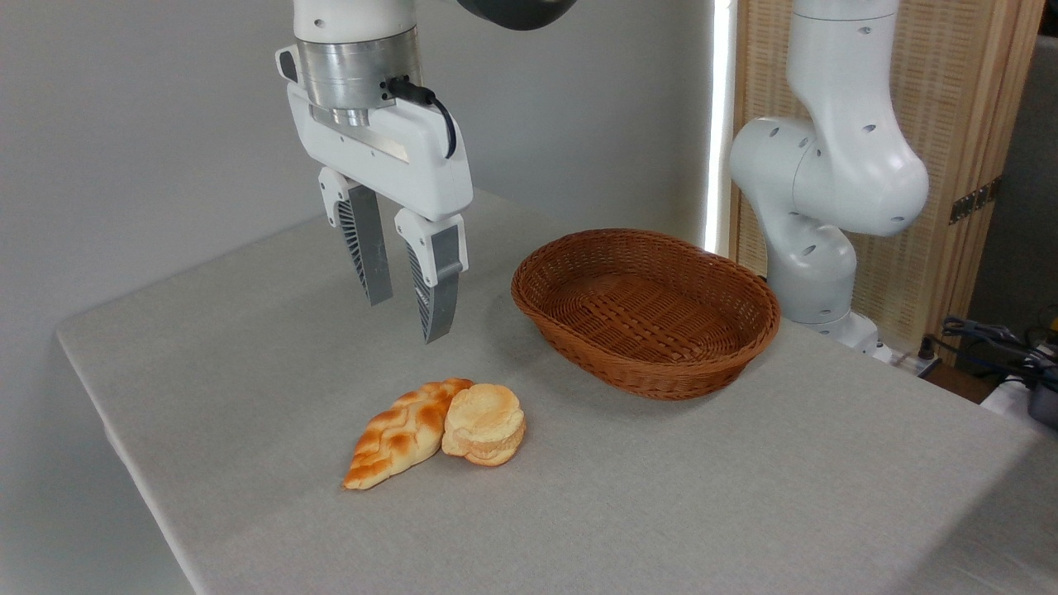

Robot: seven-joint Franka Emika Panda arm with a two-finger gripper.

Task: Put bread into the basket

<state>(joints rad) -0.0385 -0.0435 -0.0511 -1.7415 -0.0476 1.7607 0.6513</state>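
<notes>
Single fixed view, set above desk (pixel 744 496) height, looking down obliquely across one corner of it toward the grey back wall (pixel 149 124). Medium-near range: most of the desk top fills the frame. The arm's base (pixel 814 273) stands at far right; the pincer (pixel 405 306) enters from the top edge.

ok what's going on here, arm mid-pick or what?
Not picked yet. The gripper hangs open and empty above the table, up and back from the bread. The braided loaf lies on the cloth with a pale round bun pressed against its right end. The basket sits to the right, further back, with nothing in it. So the grasp hasn't happened; the touching bun may crowd it.
</notes>
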